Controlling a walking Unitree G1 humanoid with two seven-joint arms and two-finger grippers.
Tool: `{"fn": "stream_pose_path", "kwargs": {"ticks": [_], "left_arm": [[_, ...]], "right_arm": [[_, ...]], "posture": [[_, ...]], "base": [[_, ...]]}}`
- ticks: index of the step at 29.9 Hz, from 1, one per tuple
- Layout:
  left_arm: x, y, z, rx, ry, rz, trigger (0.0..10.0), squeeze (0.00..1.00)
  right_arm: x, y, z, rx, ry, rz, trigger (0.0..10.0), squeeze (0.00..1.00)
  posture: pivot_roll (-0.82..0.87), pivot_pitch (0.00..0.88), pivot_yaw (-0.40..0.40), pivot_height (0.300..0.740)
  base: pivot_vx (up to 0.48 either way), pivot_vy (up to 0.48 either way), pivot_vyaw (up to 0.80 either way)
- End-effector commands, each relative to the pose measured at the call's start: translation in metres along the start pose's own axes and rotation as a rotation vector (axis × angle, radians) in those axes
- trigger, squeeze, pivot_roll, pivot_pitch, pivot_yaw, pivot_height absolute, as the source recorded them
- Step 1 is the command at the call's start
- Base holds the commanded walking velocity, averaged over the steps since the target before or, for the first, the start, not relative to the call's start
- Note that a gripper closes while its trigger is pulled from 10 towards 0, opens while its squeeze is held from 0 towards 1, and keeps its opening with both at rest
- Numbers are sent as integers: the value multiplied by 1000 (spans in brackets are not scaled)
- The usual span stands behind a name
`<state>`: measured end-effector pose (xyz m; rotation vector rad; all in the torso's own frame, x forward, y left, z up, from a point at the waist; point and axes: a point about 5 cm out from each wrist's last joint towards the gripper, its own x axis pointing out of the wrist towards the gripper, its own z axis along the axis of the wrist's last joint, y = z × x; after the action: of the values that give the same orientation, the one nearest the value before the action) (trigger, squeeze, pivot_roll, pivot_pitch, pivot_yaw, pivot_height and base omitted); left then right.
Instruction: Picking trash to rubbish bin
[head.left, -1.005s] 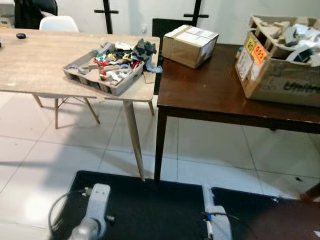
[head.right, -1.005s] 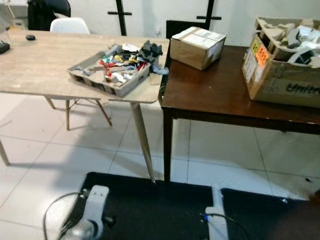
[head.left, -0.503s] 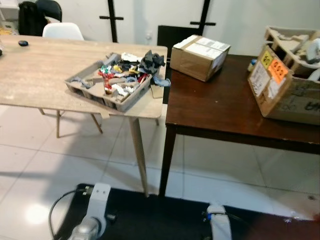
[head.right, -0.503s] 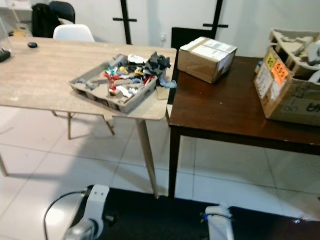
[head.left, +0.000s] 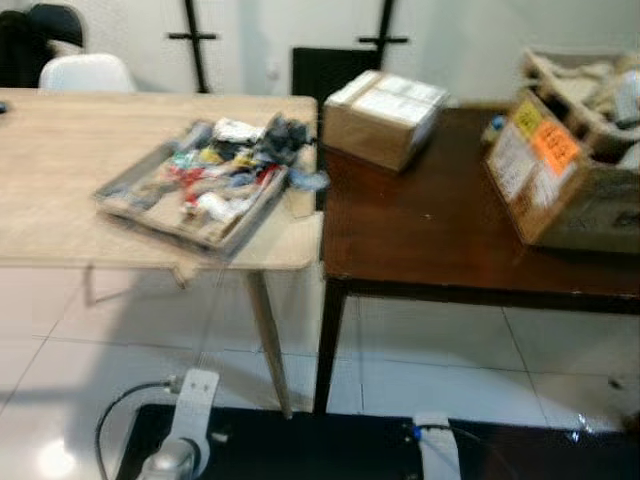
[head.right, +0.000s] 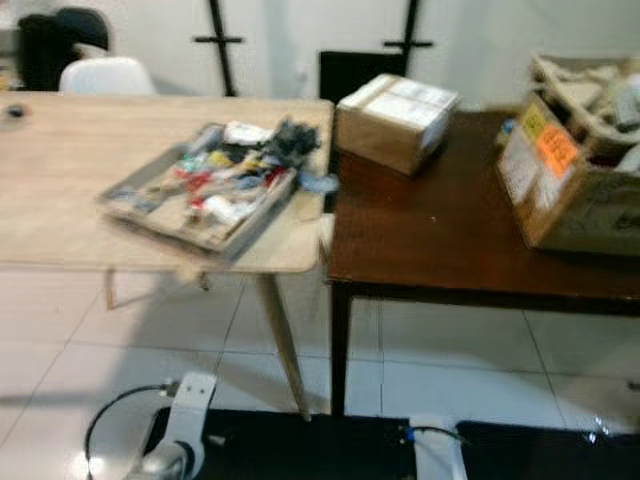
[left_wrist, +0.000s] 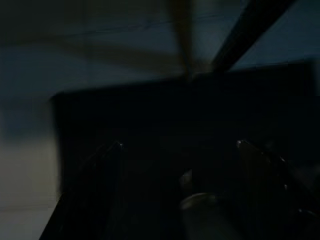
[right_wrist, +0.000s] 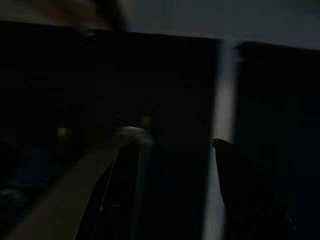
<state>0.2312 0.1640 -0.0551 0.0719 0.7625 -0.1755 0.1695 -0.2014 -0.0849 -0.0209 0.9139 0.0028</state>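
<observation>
A grey tray (head.left: 122, 200) heaped with mixed small trash (head.left: 225, 170) sits at the right end of a light wooden table (head.left: 50, 200). Both silver arms hang low at the bottom of the picture, the left arm (head.left: 185, 425) and the right arm (head.left: 436, 452), well below the tabletops. In the dark left wrist view my left gripper (left_wrist: 179, 145) shows its two fingers apart over the black mat, holding nothing. The right gripper (right_wrist: 167, 152) likewise has its fingers spread with nothing between them. The head views are blurred.
A dark wooden table (head.left: 450, 230) adjoins the light one and carries a taped cardboard box (head.left: 382, 115) and a large open box (head.left: 575, 170) with orange stickers. A black mat (head.left: 330, 445) lies on the white tiles at my feet. A white chair (head.left: 85, 72) stands behind.
The whole picture has shifted and blurred, so the camera has moved; the tables now sit a little lower and left in view. Tray and boxes keep their places; both arms have moved.
</observation>
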Motion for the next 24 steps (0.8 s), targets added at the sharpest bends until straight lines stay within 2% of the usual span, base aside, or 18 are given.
{"fn": "stream_pose_path", "kwargs": {"ticks": [1, 9, 24], "left_arm": [[-4, 7, -12, 2, 44, 17, 10000, 0], [-4, 8, -12, 4, 43, 23, 10000, 0], [-6, 16, -15, 8, 51, 41, 10000, 0]], "right_arm": [[1, 5, 1, 14, -3, 9, 10000, 0], [2, 6, 2, 10, 6, 12, 10000, 0], [2, 8, 1, 7, 12, 14, 10000, 0]], "posture": [[49, 67, 13, 740], [55, 57, 12, 740], [62, 33, 16, 740]], "base": [[296, 0, 0], [284, 0, 0], [0, 0, 0]]}}
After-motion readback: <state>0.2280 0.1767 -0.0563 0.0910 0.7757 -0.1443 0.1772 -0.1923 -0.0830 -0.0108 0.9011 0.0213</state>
